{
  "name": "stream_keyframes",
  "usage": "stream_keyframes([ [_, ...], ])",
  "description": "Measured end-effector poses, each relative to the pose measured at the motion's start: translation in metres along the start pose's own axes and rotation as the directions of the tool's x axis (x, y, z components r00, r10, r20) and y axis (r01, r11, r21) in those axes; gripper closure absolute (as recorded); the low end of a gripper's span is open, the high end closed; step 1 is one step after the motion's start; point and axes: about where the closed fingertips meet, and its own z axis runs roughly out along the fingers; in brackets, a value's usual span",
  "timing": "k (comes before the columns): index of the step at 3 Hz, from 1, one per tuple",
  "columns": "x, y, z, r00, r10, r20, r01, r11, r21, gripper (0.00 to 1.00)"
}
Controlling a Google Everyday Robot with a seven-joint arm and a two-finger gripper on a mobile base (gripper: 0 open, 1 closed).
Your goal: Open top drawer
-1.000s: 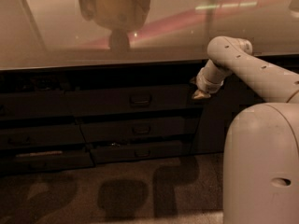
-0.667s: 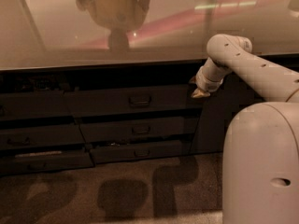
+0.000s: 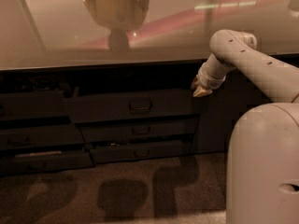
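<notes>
tool (image 3: pixel 200 88) at end of white arm (image 3: pixel 254 62), just beside upper right corner of top drawer (image 3: pixel 100 108), touching or not: unclear | tool apart or together: cannot tell | top drawer under tabletop (image 3: pixel 65 41) edge, above two shallower drawers (image 3: pixel 107 132), its handle (image 3: pixel 140 106) in the centre

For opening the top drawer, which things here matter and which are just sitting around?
For the job:
- top drawer
- its handle
- pincer, at that drawer's upper right corner

Just there:
- middle drawer
- bottom drawer
- side drawers
- countertop
</notes>
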Motion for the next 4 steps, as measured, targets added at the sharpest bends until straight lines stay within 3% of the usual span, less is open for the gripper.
stream_keyframes([
  [3, -0.002, 0.006, -0.005, 1.000, -0.007, 0.003, 0.007, 1.0000, -0.002, 1.00],
  [4, -0.005, 0.017, -0.002, 1.000, -0.014, 0.011, 0.014, 0.9998, -0.014, 1.00],
])
